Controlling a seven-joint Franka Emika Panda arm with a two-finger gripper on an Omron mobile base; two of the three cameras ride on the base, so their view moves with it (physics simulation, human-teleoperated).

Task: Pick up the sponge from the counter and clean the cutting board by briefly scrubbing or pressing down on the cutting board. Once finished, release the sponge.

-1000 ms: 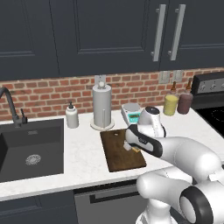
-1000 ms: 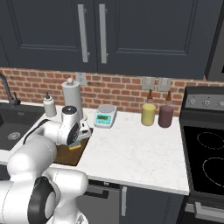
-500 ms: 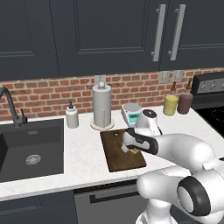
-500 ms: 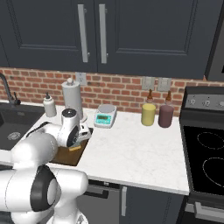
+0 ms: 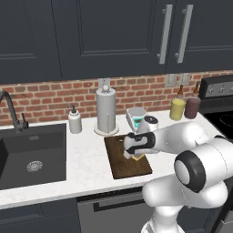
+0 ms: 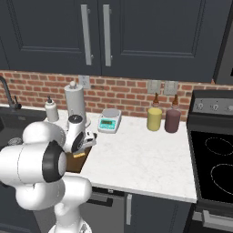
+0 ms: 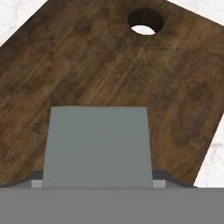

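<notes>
**Bystanders along the brick wall**

Dark sink (image 5: 32, 159) with black faucet (image 5: 11, 109) at left of the left base view; soap dispenser (image 5: 74, 120) beside it; paper towel roll (image 5: 106, 110) at centre; kitchen scale (image 6: 109, 120); yellow bottle (image 6: 154, 116) and dark red bottle (image 6: 172, 118) near the stove (image 6: 214, 159) at right.

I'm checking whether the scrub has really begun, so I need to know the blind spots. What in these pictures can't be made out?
- Sponge-to-board contact: left base view, the hand hides the underside over the cutting board.
- Most of the board: right base view, behind the arm; one corner shows.
- Scale display: too small to read.
</notes>
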